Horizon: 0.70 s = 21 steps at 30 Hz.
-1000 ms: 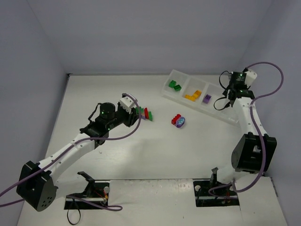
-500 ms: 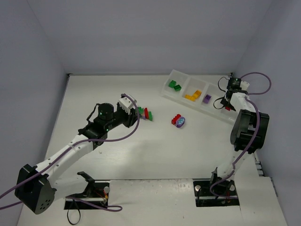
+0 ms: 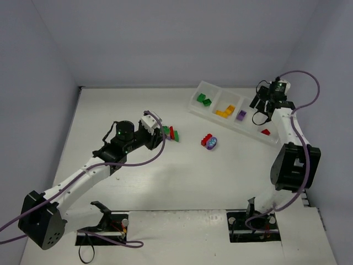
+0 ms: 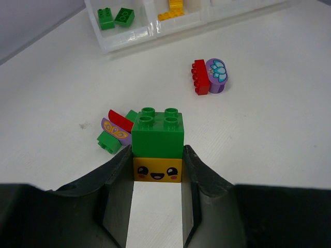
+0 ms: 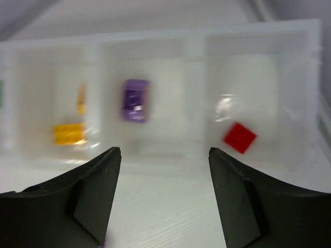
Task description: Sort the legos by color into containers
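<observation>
The left gripper (image 4: 158,150) is clamped on the flat sides of a yellow smiley-faced plastic brick (image 4: 157,169) with a green four-stud brick (image 4: 158,137) pressed on top, low centre in the left wrist view, over the white surface (image 4: 269,134). These bricks look light, rigid and smooth-walled, so a square pinch across opposite flat faces should hold, though the studded joint may pull apart. The right gripper (image 5: 164,155) stands apart and empty over the long translucent white tray (image 5: 155,36), where a small red brick (image 5: 239,137) lies in the right-hand compartment.
</observation>
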### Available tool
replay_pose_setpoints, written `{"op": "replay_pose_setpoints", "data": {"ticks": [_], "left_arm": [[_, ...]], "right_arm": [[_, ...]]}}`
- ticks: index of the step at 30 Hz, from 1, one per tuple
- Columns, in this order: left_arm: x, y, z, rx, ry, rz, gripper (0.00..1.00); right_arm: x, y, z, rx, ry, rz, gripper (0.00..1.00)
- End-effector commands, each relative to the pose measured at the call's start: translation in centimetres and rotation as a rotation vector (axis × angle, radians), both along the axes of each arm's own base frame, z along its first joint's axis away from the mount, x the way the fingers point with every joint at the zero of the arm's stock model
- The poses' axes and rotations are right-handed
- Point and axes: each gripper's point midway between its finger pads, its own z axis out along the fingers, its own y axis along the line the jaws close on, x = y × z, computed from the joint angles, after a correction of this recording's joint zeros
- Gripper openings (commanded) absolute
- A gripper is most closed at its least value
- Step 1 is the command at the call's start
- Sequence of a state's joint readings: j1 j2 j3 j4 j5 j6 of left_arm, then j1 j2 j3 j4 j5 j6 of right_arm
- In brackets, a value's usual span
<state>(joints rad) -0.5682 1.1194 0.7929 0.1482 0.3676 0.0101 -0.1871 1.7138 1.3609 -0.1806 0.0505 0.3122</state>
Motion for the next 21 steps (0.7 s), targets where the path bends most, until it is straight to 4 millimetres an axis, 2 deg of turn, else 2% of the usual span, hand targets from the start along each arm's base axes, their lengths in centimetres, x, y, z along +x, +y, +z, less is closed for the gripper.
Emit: {"op": "replay_pose_setpoints", "data": {"ticks": [1, 2, 3, 4, 5, 10, 14, 16, 17, 18, 21], "left_arm": [[0.7, -0.9, 3.3, -0.046, -0.134, -0.048, 0.0], [0.6, -1.0, 3.3, -0.044, -0.139, -0.052, 0.0], [0.7, -1.1, 3.5, -0.045, -0.144, -0.055, 0.0], [0.8, -1.1, 3.5, -0.041, -0.152, -0.057, 0.0], [0.9, -1.1, 3.7, -0.043, -0.16, -0.057, 0.0], [1.5, -1.6, 4.3, -0.029, -0.19, -0.075, 0.0], [1.8, -2.0, 5.1, -0.031, -0.203, -0.088, 0.0], [2.1, -2.2, 5.4, -0.033, -0.205, -0.091, 0.0], [2.1, -2.2, 5.4, -0.033, -0.205, -0.091, 0.0], [2.1, -2.3, 5.5, -0.035, -0.204, -0.093, 0.0], [2.3, -2.7, 5.9, -0.04, -0.207, -0.102, 0.0]], "right_arm": [[0.8, 9.7, 9.2, 0.119, -0.244, 0.301, 0.65], [0.4, 11.5, 9.9, 0.138, -0.258, 0.347, 0.65], [-0.2, 14.1, 11.3, 0.193, -0.295, 0.435, 0.65], [-0.8, 16.1, 11.7, 0.231, -0.303, 0.486, 0.65], [-1.4, 19.2, 12.3, 0.272, -0.319, 0.566, 0.65], [-5.6, 29.0, 14.7, 0.406, -0.342, 0.847, 0.65], [-7.5, 33.0, 15.7, 0.501, -0.343, 0.965, 0.66], [-8.9, 35.8, 15.9, 0.545, -0.326, 1.045, 0.66], [-8.9, 35.8, 16.1, 0.547, -0.331, 1.052, 0.66], [-9.5, 37.0, 15.8, 0.559, -0.318, 1.083, 0.66], [-10.3, 38.7, 15.0, 0.585, -0.284, 1.129, 0.66]]}}
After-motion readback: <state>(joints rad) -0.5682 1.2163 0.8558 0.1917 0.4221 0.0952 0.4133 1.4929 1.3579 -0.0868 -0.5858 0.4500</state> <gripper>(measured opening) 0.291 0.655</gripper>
